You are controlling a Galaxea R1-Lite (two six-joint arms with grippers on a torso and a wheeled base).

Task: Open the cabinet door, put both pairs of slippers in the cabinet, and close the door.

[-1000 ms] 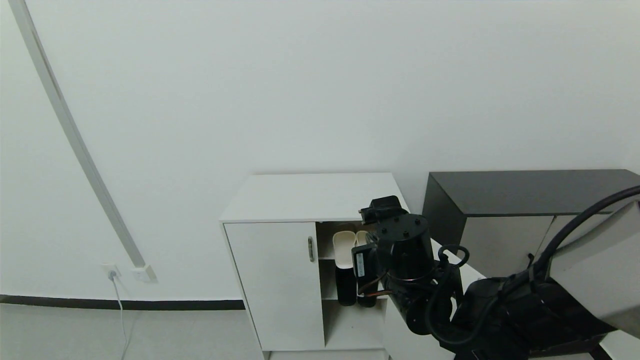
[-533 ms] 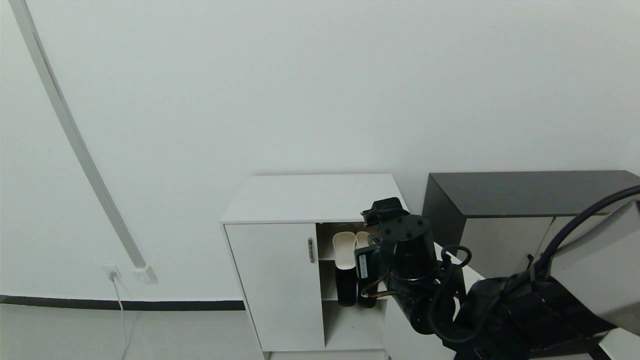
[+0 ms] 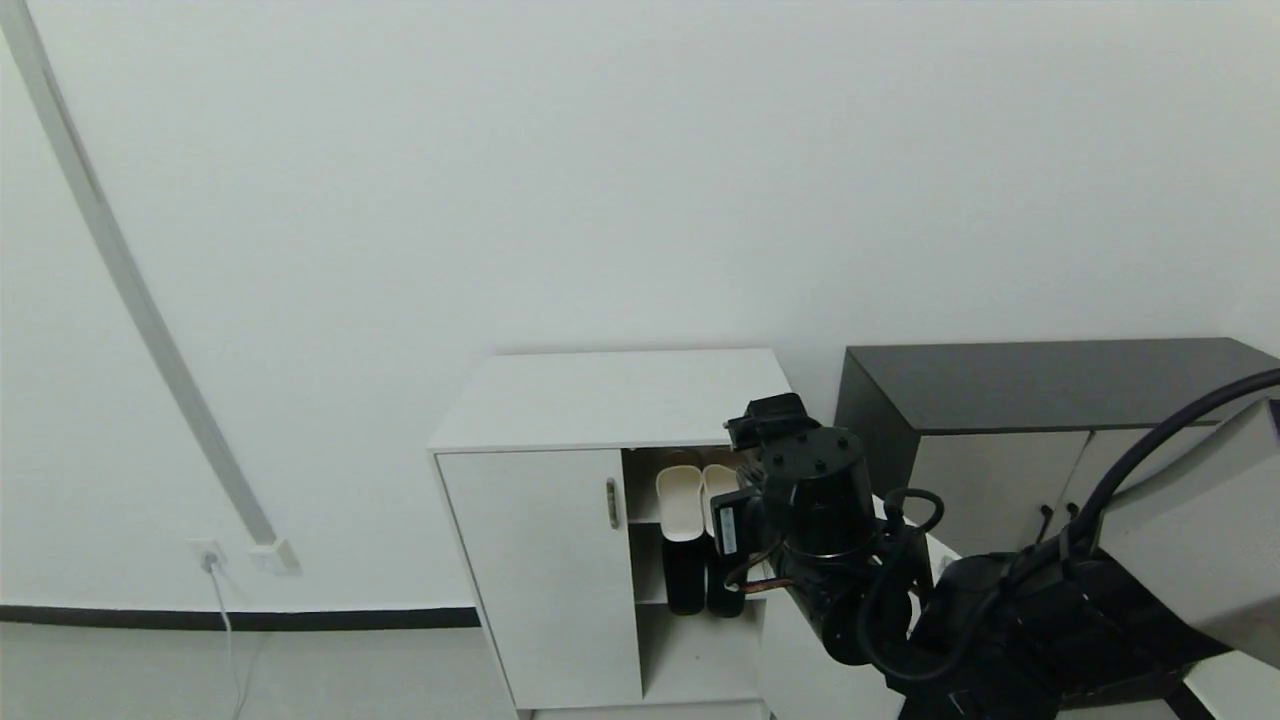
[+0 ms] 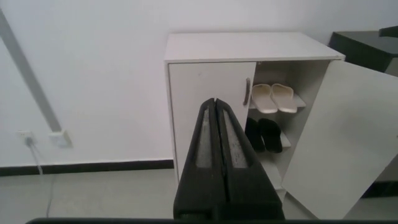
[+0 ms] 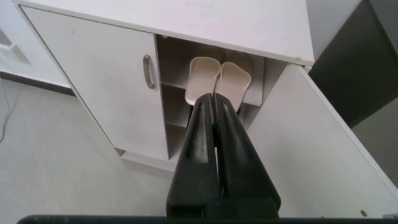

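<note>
Plain room — white cabinet (image 3: pixel 610 400), wall socket (image 3: pixel 207 553)

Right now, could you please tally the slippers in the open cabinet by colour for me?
White slippers: 2
Black slippers: 2
Total: 4

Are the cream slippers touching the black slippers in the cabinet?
Apart. Left wrist view: cream slippers on the upper shelf, black slippers on the shelf below.
</note>
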